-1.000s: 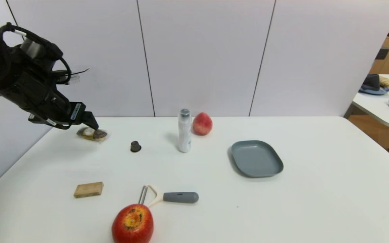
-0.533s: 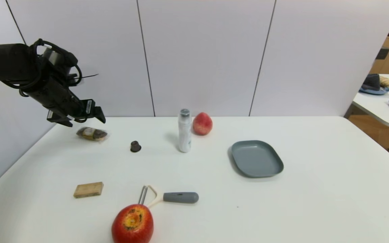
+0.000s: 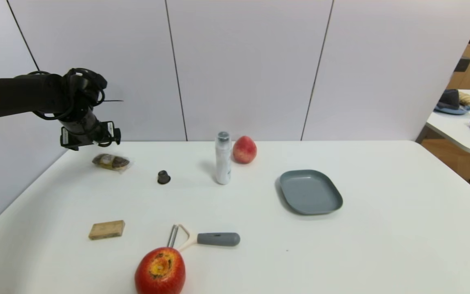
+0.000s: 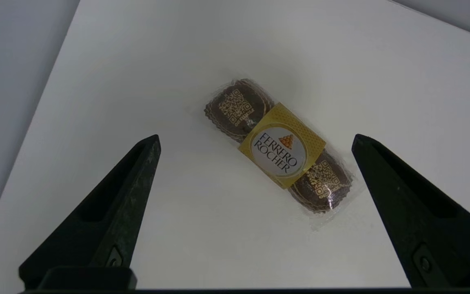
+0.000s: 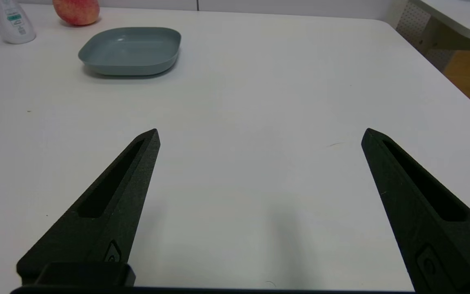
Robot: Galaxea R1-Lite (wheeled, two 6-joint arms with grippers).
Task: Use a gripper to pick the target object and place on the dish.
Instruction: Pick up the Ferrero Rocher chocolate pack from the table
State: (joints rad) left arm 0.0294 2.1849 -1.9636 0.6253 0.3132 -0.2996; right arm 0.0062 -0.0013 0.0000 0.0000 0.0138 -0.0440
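Since the earlier frames, left gripper point(image 3: 92, 138) has come down over the snack packet point(image 3: 111, 162); its fingers point(image 4: 133, 179) are spread wide, holding nothing, with the packet lying on the table point(image 3: 382, 245) just below and between them. Dish point(image 3: 311, 192) sits well apart, bare. Right gripper point(image 5: 259, 134), also spread, hovers idle over the table. Grasp, carry and placement all remain. Count: one packet, one dish, two grippers.

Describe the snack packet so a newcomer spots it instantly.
On the white table, look at the far-left corner, below the left end effector. The snack packet lies there: clear crinkly wrap, dark brown ends, gold middle label, unlike the plain wooden block nearer the front.
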